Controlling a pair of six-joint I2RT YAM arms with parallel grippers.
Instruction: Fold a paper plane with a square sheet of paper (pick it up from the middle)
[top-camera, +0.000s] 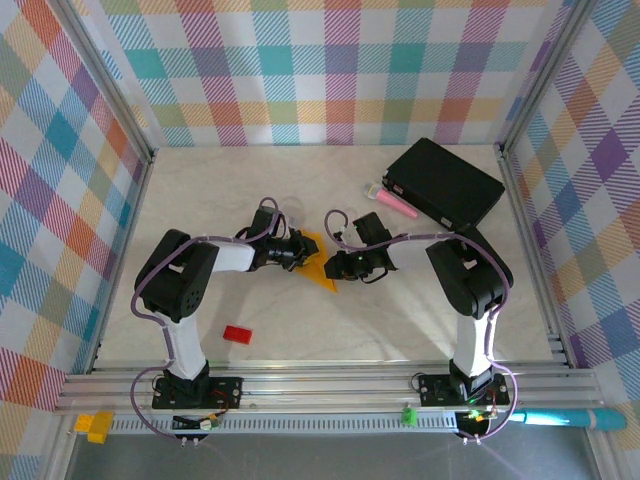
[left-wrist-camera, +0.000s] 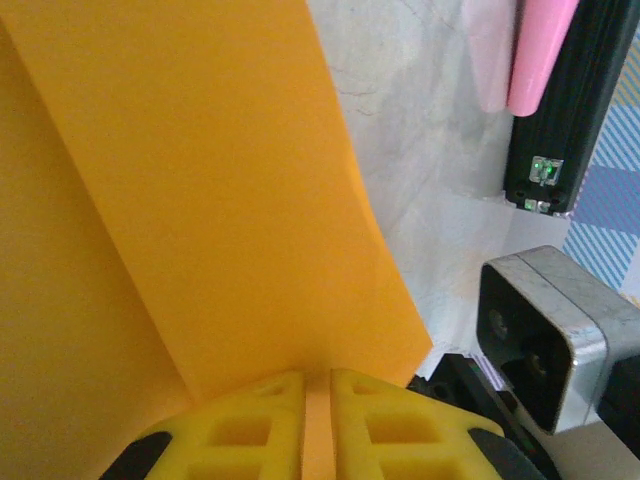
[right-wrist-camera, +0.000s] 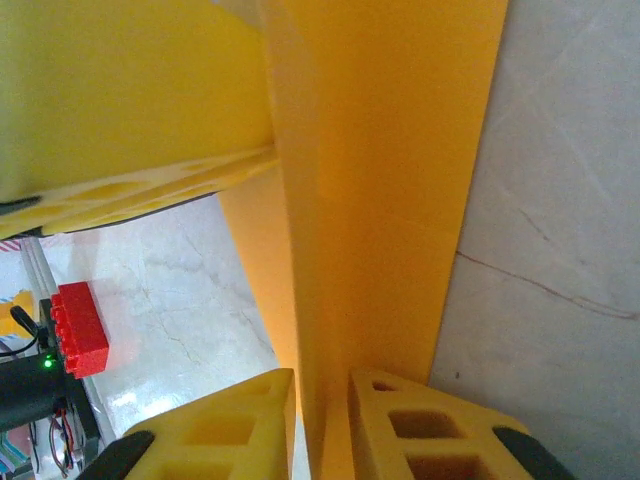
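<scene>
**Desk:** Where is the paper right now?

**Operator:** From overhead I have the square sheet of paper (top-camera: 320, 276) near the middle of the table. It is creased into a pointed, triangular shape and sits between my two arms. The left gripper (top-camera: 299, 252) is on its 10 o'clock side and the right gripper (top-camera: 338, 268) comes in from about 3 o'clock.

**Desk:** Are they holding it?

**Operator:** On my left wrist camera the two yellow fingers (left-wrist-camera: 240, 425) are drawn together, with a thin edge of the orange sheet pinched in the slit between them. I call that one clamped on the paper. On the right wrist camera a folded band of the sheet runs up between the pads (right-wrist-camera: 410, 430), which sit close on either side. I cannot tell whether they are pressing or only flanking it.

**Desk:** Anything else on the table?

**Operator:** A black box (top-camera: 445, 182) lies at 2 o'clock from the paper, with a pink stick (top-camera: 397, 203) just beside its near-left edge. A small red block (top-camera: 237, 334) sits at 8 o'clock, well apart from the sheet.
</scene>
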